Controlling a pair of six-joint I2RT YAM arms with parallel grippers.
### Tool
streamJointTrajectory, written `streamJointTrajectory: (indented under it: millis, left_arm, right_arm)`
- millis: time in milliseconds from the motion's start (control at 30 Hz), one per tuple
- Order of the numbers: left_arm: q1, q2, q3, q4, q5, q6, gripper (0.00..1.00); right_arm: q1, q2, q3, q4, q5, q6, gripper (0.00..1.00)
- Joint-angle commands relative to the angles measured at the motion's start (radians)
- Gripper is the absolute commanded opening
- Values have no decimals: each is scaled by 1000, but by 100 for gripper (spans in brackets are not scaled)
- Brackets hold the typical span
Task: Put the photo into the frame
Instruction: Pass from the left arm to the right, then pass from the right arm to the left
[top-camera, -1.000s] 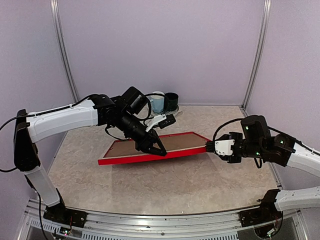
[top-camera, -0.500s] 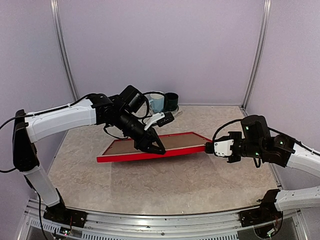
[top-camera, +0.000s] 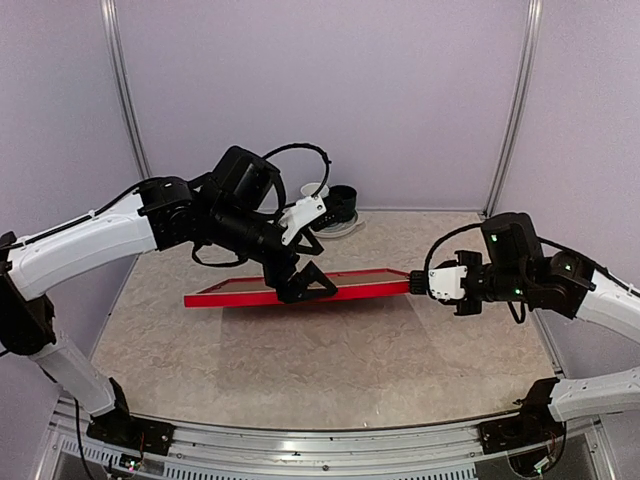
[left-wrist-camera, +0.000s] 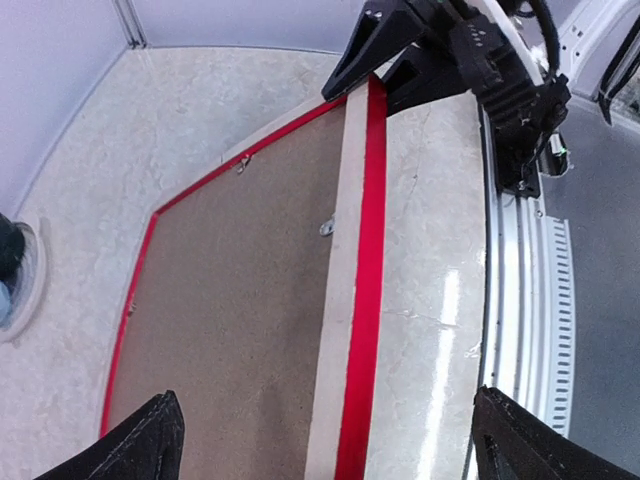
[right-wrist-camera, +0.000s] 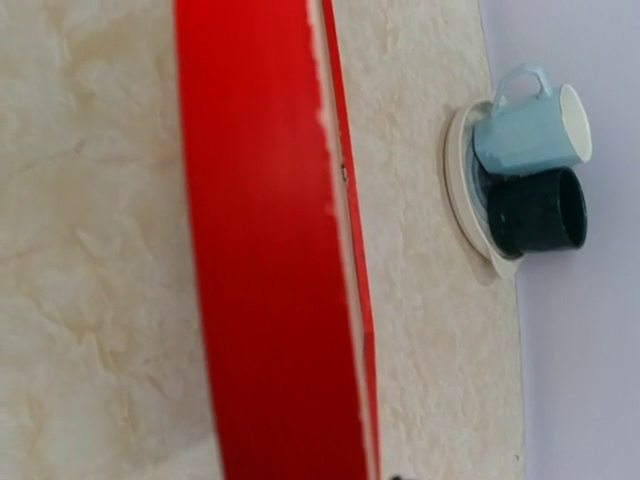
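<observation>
Frame (top-camera: 240, 298) hangs nearly level above the table (top-camera: 330, 370), back side up, with its brown backing board (left-wrist-camera: 230, 280) showing inside the pale wood rail. Right claw (top-camera: 415, 284) pinches the frame's right corner. Left claw (top-camera: 300, 281) hovers over the middle of the near rail, fingers spread wide, gripping nothing. Two mugs (right-wrist-camera: 528, 128) sit on a plate (right-wrist-camera: 455, 170) at the back.

One frame (top-camera: 240, 297), one backing board (left-wrist-camera: 230, 300), one plate (right-wrist-camera: 458, 185) and two mugs (pale blue mug (right-wrist-camera: 525, 130), dark mug (right-wrist-camera: 540, 212)) are being shown.
</observation>
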Motion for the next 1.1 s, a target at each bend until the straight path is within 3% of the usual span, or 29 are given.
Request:
streamJointTrajectory:
  millis: [0, 267, 400, 567, 700, 933, 1067]
  left_arm:
    - [-148, -38, 22, 11, -362, 131, 99]
    - [-285, 45, 56, -25, -597, 241, 99]
    - [-299, 115, 116, -80, -681, 249, 90]
    - [-304, 170, 133, -118, -725, 261, 72]
    - [-305, 173, 130, -115, -729, 258, 49]
    - [-309, 184, 133, -101, -754, 252, 19]
    - [-310, 189, 131, -96, -760, 251, 8]
  right_arm:
    - [9, -2, 47, -92, -191, 110, 0]
    - [9, -28, 45, -81, -200, 134, 0]
    - [9, -39, 45, -80, -200, 138, 0]
    - [9, -52, 38, -79, -204, 139, 0]
    - [9, -62, 30, -70, -206, 136, 0]
    - [10, -69, 18, -62, -201, 133, 0]
    - [9, -72, 15, -54, -186, 135, 0]
